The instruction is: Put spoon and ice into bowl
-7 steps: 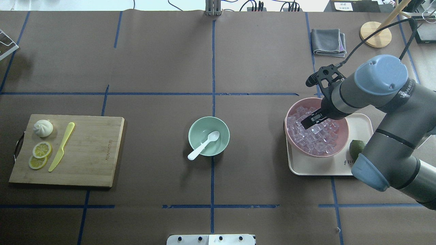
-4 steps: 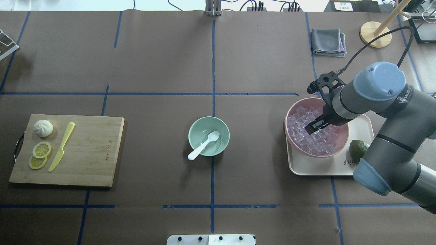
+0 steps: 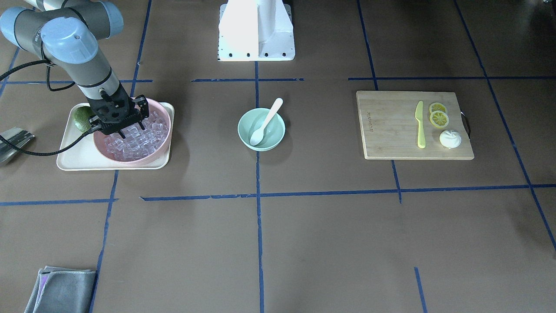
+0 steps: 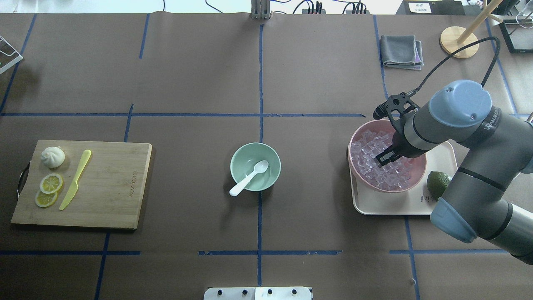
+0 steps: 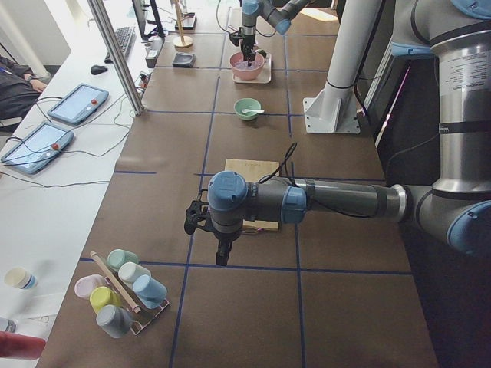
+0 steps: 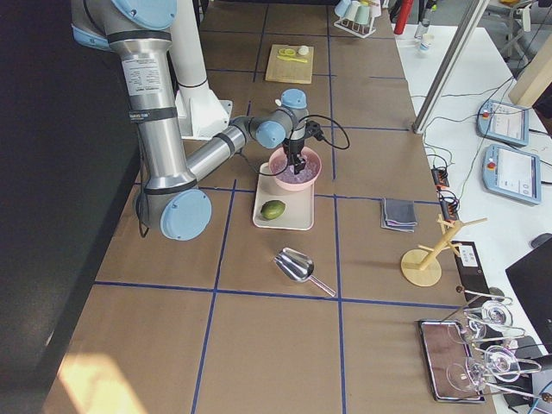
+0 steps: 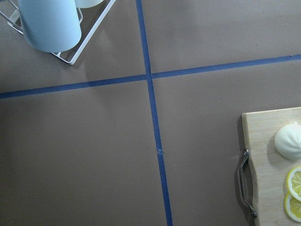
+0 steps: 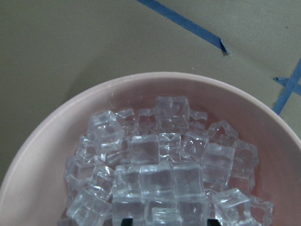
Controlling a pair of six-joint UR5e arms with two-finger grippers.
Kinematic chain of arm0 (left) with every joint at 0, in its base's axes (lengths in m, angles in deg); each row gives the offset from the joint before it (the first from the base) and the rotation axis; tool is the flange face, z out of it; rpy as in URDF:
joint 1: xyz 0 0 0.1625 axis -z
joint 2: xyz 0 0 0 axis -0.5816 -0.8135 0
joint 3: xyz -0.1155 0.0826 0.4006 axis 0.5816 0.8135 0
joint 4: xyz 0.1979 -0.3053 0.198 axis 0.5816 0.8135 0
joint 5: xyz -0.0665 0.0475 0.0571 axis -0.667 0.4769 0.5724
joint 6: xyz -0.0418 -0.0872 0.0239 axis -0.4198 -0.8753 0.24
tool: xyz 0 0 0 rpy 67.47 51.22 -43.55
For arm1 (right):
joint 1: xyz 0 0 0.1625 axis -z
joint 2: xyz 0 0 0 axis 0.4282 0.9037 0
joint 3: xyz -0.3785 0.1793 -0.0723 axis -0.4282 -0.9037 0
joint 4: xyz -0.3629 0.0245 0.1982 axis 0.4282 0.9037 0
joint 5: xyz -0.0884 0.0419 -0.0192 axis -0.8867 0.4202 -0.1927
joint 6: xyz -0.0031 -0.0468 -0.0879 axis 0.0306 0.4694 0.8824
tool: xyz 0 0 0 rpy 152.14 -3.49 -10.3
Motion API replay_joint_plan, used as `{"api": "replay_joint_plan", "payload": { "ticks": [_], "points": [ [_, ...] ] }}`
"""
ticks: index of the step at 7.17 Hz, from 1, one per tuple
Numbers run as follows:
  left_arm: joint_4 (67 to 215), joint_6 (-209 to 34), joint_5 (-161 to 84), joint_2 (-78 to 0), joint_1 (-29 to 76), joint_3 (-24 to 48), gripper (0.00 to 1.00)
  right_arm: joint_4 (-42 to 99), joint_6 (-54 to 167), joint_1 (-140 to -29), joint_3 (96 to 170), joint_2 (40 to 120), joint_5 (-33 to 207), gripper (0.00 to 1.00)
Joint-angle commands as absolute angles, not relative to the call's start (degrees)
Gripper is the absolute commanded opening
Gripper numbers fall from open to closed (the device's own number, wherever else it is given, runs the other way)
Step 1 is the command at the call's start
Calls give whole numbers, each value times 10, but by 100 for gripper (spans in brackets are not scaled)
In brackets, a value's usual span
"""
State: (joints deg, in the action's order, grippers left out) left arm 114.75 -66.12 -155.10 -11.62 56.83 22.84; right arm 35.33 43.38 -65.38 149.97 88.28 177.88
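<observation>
Right gripper (image 3: 132, 131) is down in the pink bowl (image 4: 349, 146) on the tray (image 4: 387, 207). Its fingers (image 3: 122, 133) are apart, tips poking into the ice (image 8: 155, 179), and they're not closed on any cube. All the ice sits in that pink bowl. The spoon (image 4: 249, 178) is already in the green bowl (image 4: 240, 155) mid-worktop, scoop inside and handle over the rim. Left gripper (image 5: 221, 253) hangs over bare worktop (image 4: 187, 83) past the board (image 4: 108, 187); can't tell if its fingers are apart or together.
</observation>
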Motion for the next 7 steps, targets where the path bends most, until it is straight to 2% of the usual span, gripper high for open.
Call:
{"api": "replay_joint_plan", "payload": {
  "ticks": [1,3,5,7],
  "points": [
    [1148,-661,-1550,-116,569,228,100,356,434,-653,1504,882,1788,2],
    [1148,-661,-1550,-116,569,229,100,357,418,-653,1511,878,1789,0],
    [1148,-661,-1550,-116,569,229,100,357,191,-650,1521,855,1789,0],
    [1147,-661,-1550,-116,568,229,100,364,-86,-613,1518,782,1772,2]
  ]
}}
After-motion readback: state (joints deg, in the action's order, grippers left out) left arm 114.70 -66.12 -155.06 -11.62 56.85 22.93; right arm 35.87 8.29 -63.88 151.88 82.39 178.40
